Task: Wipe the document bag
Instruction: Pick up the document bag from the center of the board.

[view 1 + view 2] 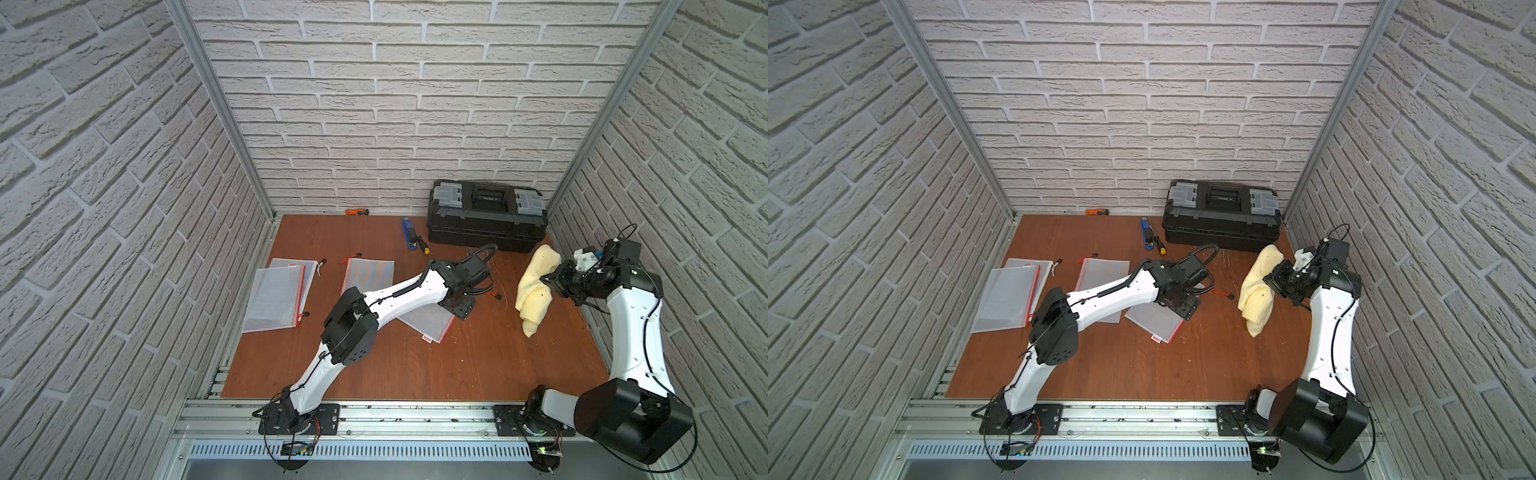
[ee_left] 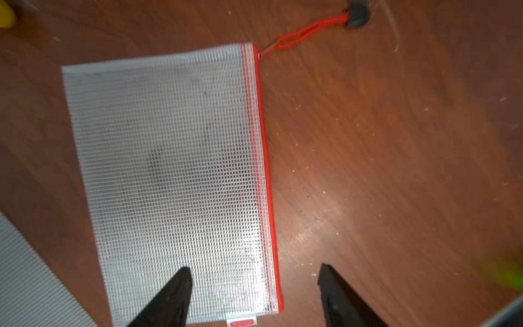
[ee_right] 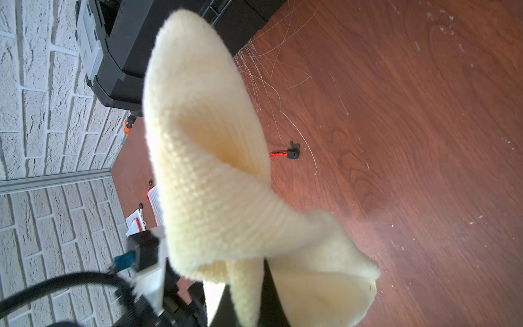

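A clear mesh document bag (image 2: pixel 169 170) with a red zip edge lies flat on the wooden floor, its red pull cord (image 2: pixel 311 28) stretched out beyond one corner. My left gripper (image 2: pixel 254 270) hangs open just above the bag's zip end, one fingertip over the mesh and one over bare wood, gripping nothing. In both top views the left gripper (image 1: pixel 457 305) (image 1: pixel 1179 307) covers part of the bag (image 1: pixel 432 326) (image 1: pixel 1154 322). My right gripper (image 1: pixel 550 282) (image 1: pixel 1273 282) is shut on a pale yellow cloth (image 1: pixel 534 286) (image 3: pixel 203 170), held off to the bag's right. The cloth hides most of its jaws.
Two stacked mesh bags (image 1: pixel 278 299) lie at the left and another (image 1: pixel 370 276) sits partly under the left arm. A black toolbox (image 1: pixel 486 214) stands at the back right, with a blue tool (image 1: pixel 409 232) and an orange tool (image 1: pixel 357 212) near the back wall.
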`<move>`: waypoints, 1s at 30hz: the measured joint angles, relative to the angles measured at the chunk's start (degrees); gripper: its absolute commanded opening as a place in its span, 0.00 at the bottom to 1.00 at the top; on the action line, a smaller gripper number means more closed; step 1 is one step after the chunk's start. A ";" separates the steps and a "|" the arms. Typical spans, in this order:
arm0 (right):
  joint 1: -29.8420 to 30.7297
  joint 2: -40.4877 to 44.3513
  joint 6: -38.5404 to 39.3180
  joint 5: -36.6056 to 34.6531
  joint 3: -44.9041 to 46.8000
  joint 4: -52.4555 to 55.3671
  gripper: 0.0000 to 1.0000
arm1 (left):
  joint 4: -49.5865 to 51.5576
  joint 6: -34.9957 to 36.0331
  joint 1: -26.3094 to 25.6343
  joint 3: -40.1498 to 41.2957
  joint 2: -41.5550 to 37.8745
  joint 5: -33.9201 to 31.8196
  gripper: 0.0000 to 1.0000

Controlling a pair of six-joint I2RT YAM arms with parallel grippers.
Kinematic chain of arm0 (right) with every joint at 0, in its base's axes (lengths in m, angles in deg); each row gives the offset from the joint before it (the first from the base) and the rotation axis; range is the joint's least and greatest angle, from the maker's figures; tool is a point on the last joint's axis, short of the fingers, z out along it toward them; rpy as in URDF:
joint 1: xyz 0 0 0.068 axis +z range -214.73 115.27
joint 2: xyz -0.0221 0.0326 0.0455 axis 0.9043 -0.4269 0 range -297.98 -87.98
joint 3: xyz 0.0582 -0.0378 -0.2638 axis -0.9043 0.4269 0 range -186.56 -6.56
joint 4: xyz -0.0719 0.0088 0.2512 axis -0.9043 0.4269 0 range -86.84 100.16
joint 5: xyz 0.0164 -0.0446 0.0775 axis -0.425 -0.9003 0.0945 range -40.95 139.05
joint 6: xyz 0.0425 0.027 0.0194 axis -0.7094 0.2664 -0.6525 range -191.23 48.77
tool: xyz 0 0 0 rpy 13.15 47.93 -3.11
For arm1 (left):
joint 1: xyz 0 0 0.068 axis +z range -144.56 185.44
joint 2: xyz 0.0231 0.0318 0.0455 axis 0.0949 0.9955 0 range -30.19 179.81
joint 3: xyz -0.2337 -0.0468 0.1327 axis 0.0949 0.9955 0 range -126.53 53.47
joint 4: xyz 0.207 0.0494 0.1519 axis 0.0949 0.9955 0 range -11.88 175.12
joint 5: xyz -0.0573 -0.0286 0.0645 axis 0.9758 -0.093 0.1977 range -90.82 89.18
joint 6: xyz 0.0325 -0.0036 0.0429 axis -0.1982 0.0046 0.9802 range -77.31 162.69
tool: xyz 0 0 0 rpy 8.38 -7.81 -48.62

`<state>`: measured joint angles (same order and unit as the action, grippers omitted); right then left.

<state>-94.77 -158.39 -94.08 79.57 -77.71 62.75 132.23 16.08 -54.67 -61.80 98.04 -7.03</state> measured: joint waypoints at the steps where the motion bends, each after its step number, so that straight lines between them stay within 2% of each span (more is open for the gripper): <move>1: -0.44 0.00 0.33 0.07 0.02 0.24 0.02 | 0.52 -0.31 -0.02 -0.63 1.36 0.13 0.71; 8: -1.36 0.61 0.85 2.38 0.57 1.18 0.02 | 2.01 -2.23 -0.66 -5.27 5.46 1.36 0.66; 10: -1.36 1.01 0.87 2.93 0.57 1.40 0.02 | 1.86 -2.78 -0.83 -5.55 5.73 1.44 0.62; 20: -1.36 2.03 1.31 5.03 0.57 1.97 0.02 | 1.68 -3.65 -1.11 -5.57 10.69 1.33 0.58; 26: -1.36 2.29 1.33 5.55 1.49 2.01 0.02 | 1.64 -4.48 -1.42 -5.57 10.86 0.42 0.51; 30: -1.36 2.47 1.53 5.57 1.81 2.01 0.02 | 1.60 -4.74 -1.64 -5.57 10.93 -0.17 0.39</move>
<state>-96.13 -155.92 -92.55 85.14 -75.90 64.76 133.83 11.33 -56.31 -67.37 108.96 -7.21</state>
